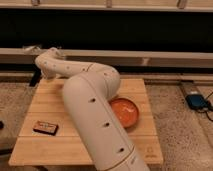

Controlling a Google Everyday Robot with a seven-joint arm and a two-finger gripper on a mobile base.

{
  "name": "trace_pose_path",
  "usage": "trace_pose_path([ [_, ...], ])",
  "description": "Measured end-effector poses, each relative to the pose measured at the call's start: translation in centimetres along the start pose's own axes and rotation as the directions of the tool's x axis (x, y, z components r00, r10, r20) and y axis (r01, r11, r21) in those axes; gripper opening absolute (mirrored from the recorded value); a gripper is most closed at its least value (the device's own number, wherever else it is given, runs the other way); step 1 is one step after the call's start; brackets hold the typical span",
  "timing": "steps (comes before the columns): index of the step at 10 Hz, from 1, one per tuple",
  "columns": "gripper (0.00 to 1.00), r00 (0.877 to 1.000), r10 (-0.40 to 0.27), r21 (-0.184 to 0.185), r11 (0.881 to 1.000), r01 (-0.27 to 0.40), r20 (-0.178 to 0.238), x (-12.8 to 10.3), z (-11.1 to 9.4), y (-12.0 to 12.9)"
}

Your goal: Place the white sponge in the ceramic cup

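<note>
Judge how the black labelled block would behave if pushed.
The black block lies flat and low, so it would probably slide, not tip or roll. Its boxy shape suggests stiffness. The gripper, shut, is at the table's far-left edge, away from it.

White tubular robot arm

The arm [95, 107] is made of thick, glossy off-white rounded segments dotted with small dark holes; it narrows toward the far left, where the pincer [31, 49] is closed, a pale tip.
</note>
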Motion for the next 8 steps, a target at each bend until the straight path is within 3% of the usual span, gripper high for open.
trace_pose_path([
  [4, 0.00, 0.998, 0.028, -0.001, 1.000, -0.028, 0.054, -1.8, -3.2, 2.8],
  [8, 0.00, 0.994, 0.059, 0.004, 0.998, -0.059, 0.087, -2.4, -6.5, 3.9],
])
